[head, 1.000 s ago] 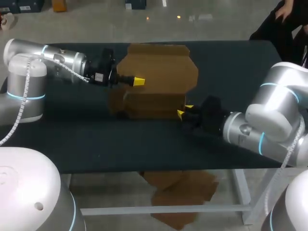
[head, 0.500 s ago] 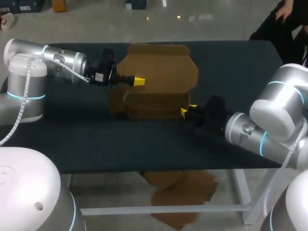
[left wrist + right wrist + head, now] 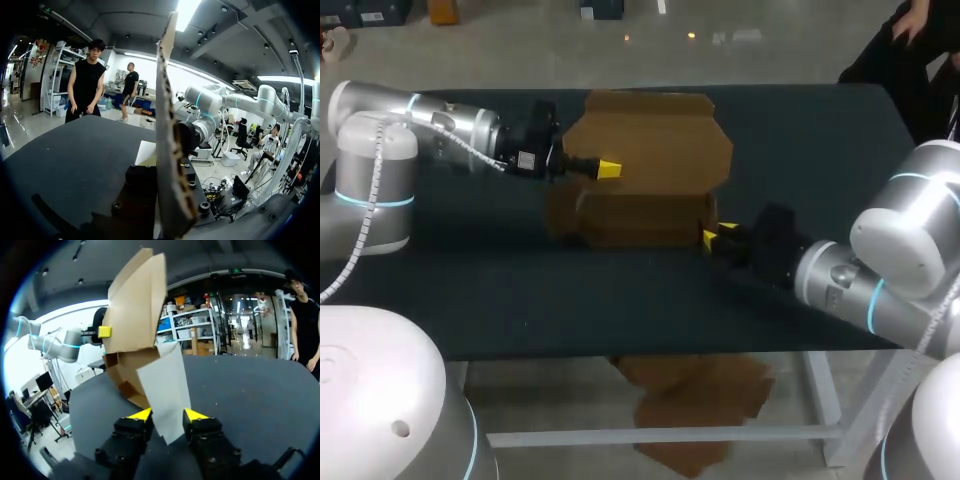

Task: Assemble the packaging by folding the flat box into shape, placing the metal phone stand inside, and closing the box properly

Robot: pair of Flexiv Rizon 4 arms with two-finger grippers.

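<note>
Box sat mid-surface, part-formed. The low body lay down flat and the big lid panel stood up behind it.

Your left pincer was clamped on the left edge of that panel. The left wrist view showed the cardboard edge-on, running straight through the grip. The right wrist view showed one yellow tip pressed on the panel's face. My reading: you held the panel up so it could not flop over the open body while the other arm worked. The hold also stopped the box from sliding.

Your right pincer lay low at the body's near right corner, close over the surface. In its own view a pale side flap stood right in its mouth, face-on rather than edge-on. It did not pinch that flap but merely sat around it. Judged purpose: working the end flap, either to fold it in or to square the corner.

No metal phone stand showed in any view. The folding step looked to be in hand, with loading and closing not yet done.

Risk noted: a one-edge hold on thin board lets the panel twist. A push at the right corner could skew the body against your left hold.
</note>
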